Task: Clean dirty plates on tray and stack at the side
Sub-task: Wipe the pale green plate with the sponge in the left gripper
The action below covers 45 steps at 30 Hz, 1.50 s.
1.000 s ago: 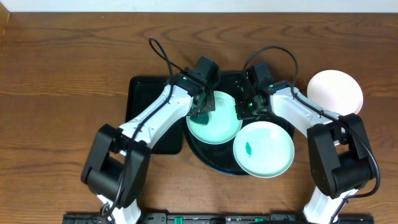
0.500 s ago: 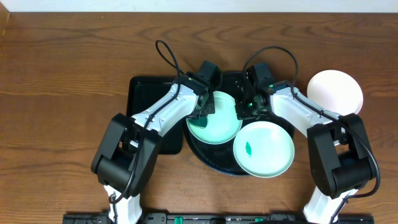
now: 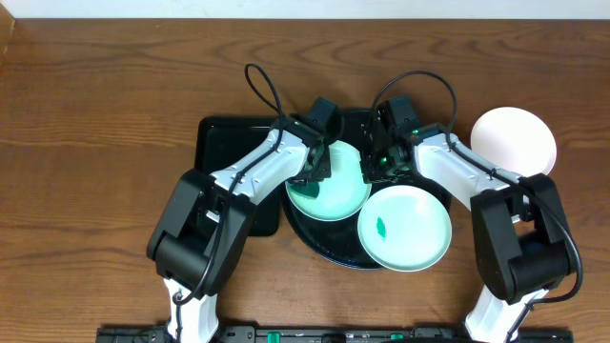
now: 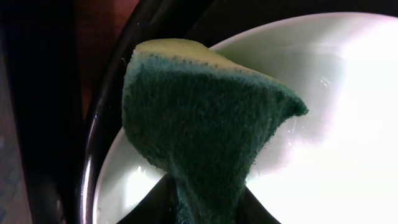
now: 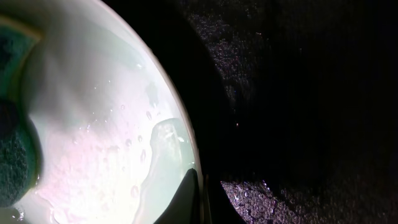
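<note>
Brown wooden surface [image 3: 95, 143] is occupied by a round black tray [image 3: 307, 232], on which a mint plate [image 3: 338, 191] is pinched at its rim by the right fingers [image 5: 186, 198] and touched by a green sponge [image 4: 199, 124] clamped in the left fingers [image 4: 258, 210].

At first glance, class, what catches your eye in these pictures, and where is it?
The left tool holds a green sponge on a mint plate at the back of the black tray. A smeared plate lies at the tray's front right, and a white plate sits on the table, far right.
</note>
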Each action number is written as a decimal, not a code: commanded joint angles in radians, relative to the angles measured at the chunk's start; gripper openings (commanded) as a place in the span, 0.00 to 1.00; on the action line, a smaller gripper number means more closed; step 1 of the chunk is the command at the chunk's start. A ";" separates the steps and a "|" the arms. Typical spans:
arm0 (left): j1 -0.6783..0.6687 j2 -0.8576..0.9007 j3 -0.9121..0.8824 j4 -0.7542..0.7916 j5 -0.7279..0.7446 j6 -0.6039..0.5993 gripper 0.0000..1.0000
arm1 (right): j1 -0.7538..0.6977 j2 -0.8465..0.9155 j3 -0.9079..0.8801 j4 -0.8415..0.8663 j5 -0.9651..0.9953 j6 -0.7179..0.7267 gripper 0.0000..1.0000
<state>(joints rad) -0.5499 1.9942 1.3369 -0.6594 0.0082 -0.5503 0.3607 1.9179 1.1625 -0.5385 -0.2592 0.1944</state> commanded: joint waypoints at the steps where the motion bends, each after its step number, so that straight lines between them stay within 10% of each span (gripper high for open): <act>1: 0.016 0.031 0.001 -0.042 -0.009 -0.001 0.26 | 0.008 0.006 0.010 0.000 -0.015 0.000 0.01; 37: 0.014 -0.048 -0.019 -0.066 -0.009 -0.001 0.24 | 0.008 0.006 0.010 0.000 -0.015 0.000 0.01; 45: 0.013 -0.048 -0.074 -0.008 -0.009 -0.002 0.07 | 0.008 0.006 0.010 0.000 -0.015 0.000 0.01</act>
<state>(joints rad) -0.5434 1.9465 1.3155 -0.6750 0.0193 -0.5507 0.3607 1.9179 1.1625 -0.5365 -0.2684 0.1940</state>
